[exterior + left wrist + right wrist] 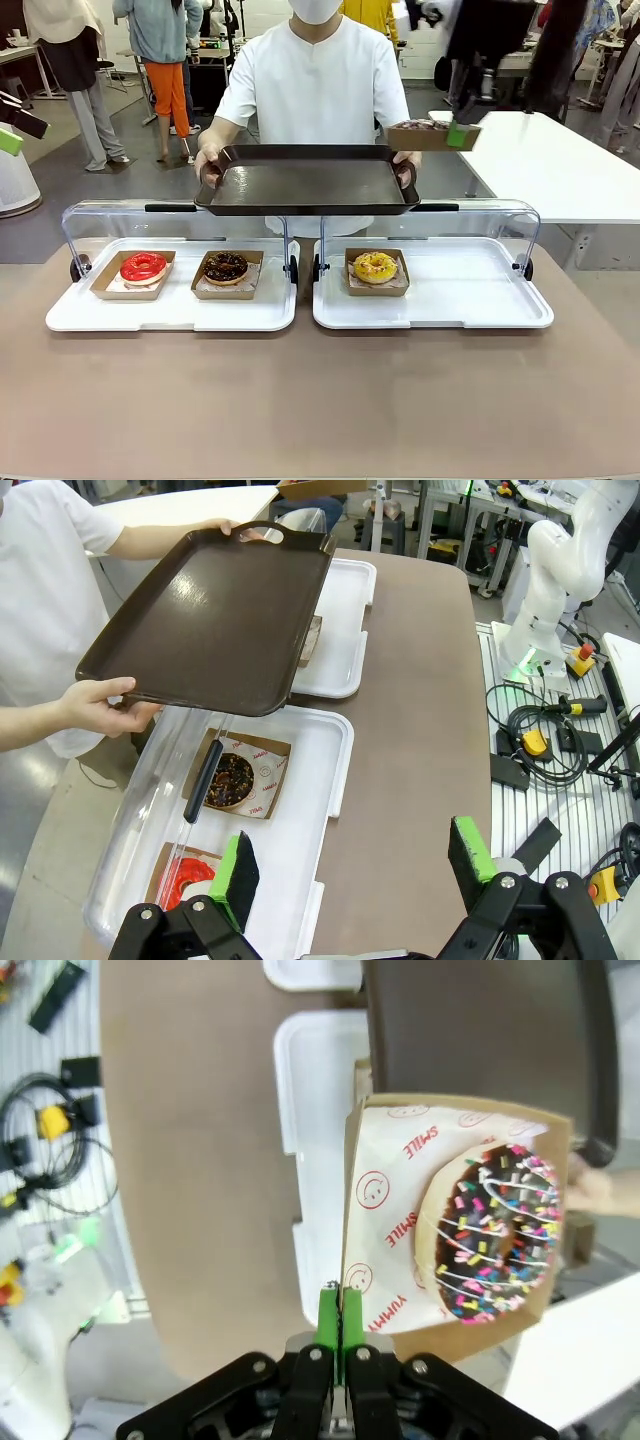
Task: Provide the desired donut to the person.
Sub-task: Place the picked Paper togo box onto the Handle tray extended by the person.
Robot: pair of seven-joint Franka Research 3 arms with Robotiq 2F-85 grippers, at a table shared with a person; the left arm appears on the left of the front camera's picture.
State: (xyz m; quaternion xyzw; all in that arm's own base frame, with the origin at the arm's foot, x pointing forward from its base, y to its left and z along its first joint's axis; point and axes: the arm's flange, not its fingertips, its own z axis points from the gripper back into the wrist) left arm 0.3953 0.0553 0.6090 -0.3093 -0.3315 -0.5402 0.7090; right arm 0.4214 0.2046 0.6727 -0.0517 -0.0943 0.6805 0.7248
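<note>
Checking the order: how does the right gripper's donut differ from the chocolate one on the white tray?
Gripped donut: bright sprinkles, white drizzle; tray donut: darker, plainer. Gripped donut rides aloft, box pinched by the right gripper; tray donut rests on the white tray. Both sit in brown boxes.

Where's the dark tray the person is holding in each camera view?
Front view: dark tray upper centre, in front of the person.
Left wrist view: dark tray upper left.
Right wrist view: dark tray top right, behind the boxed donut.
Shared landmark: the brown table.
</note>
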